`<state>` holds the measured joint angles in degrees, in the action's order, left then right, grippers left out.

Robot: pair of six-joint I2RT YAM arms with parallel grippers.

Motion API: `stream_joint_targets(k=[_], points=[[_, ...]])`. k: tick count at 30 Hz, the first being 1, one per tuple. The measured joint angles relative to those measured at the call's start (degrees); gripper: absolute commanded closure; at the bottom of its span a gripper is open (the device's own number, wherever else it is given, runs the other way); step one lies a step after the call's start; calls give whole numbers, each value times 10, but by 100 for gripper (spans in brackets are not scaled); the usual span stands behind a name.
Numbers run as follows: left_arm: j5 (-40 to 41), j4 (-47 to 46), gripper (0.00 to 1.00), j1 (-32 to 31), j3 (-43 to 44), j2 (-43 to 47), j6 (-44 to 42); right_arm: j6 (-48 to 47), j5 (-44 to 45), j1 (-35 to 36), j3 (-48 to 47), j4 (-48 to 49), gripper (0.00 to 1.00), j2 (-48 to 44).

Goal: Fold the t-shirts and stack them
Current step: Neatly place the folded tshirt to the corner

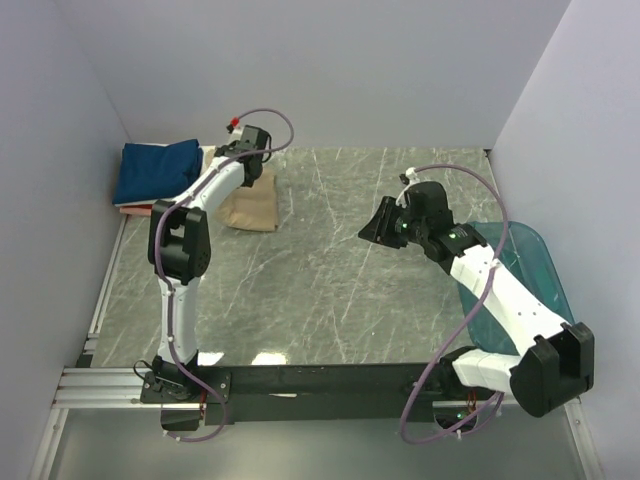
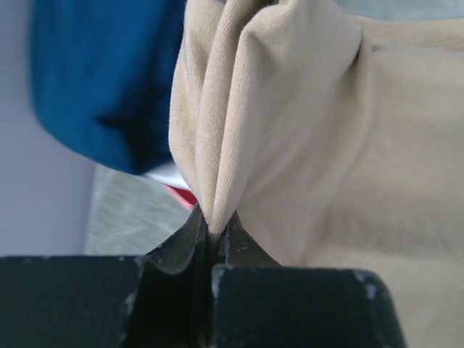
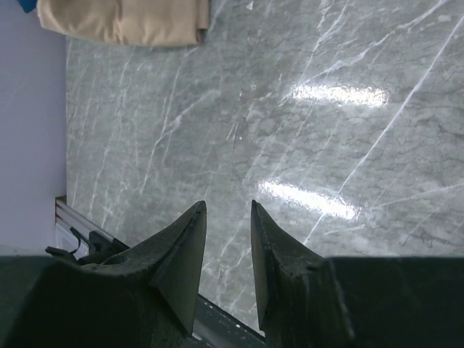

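While the left gripper [image 2: 212,230] is pinching a bunched fold of the tan shirt [image 1: 250,208], upper left beside the stack [image 1: 155,172], a slow, even lift is looking wisest. The right gripper [image 3: 228,217] is hovering partly open, empty.

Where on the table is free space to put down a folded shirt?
Free: the wide middle of the table, between the tan shirt and the right gripper, down to the arm bases. Crowded: the far left corner, where the left gripper pinches the tan shirt beside the navy shirt; the teal tub takes the right edge.
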<state>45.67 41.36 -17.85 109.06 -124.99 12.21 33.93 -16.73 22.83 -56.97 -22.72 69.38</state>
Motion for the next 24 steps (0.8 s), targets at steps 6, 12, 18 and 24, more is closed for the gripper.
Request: stream_joint_targets(k=[6, 12, 18, 24], points=[[38, -30, 100, 27, 17, 1, -109, -2, 5, 3, 2, -13, 62, -27], [61, -82, 100, 34, 26, 6, -224, -4, 8, 5, 1, -27, 62, -32], [63, -106, 100, 39, 76, 7, -281, -4, 12, 8, 1, -36, 62, -32], [63, -114, 100, 43, 115, 7, -315, -4, 13, 10, 0, -40, 62, -32]])
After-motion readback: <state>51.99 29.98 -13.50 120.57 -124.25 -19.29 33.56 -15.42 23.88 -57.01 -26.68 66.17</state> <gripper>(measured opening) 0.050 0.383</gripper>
